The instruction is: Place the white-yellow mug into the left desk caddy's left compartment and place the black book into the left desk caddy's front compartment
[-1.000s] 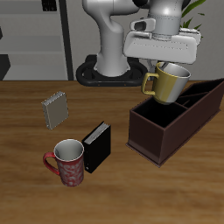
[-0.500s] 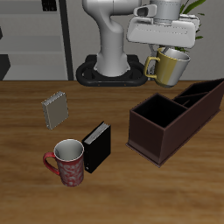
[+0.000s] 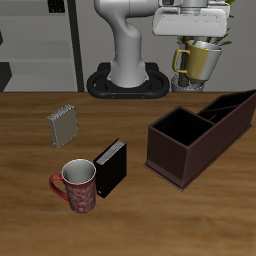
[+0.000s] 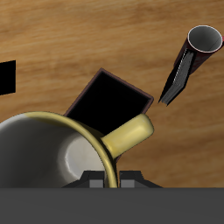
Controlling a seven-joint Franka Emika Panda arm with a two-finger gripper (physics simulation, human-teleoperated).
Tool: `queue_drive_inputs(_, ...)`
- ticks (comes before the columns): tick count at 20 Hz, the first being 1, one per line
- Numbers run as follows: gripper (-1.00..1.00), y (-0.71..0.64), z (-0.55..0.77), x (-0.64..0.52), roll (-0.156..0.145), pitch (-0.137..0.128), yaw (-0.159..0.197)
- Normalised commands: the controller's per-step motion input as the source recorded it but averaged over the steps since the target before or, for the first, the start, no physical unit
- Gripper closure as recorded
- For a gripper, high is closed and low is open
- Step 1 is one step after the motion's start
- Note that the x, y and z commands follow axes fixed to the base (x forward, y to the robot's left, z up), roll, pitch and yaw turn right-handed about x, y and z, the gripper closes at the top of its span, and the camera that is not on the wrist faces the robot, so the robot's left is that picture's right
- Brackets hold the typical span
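Observation:
The white-yellow mug [image 3: 200,61] hangs high in the air, well above the table, with my gripper [image 3: 194,40] shut on its rim. Close up in the wrist view I see the mug [image 4: 61,157], its whitish inside and its yellow handle [image 4: 131,134]. The left desk caddy [image 3: 200,135] stands on the table below the mug; its large dark section [image 4: 109,101] shows beyond the mug in the wrist view. The black book [image 3: 111,168] stands upright nearer the table's front edge, beside a red mug.
A red patterned mug [image 3: 77,185] stands near the front edge. A grey ribbed notebook [image 3: 63,126] stands farther back. The robot's base [image 3: 125,80] is at the table's back. The red mug shows in the wrist view.
My gripper has lifted the mug upward and a little farther back, from just over the caddy to high above it. The mug has tipped more upright.

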Motion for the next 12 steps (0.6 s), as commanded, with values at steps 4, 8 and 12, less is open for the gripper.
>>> queue_drive_inputs(4,1.00,0.12,-0.07,-0.25,0.012,0.022,-0.051)
queue_drive_inputs(8,1.00,0.15,0.01,-0.25,0.022,-0.012,-0.012)
queue_drive_inputs(12,1.00,0.21,-0.10,-0.31,0.046,-0.012,0.000)
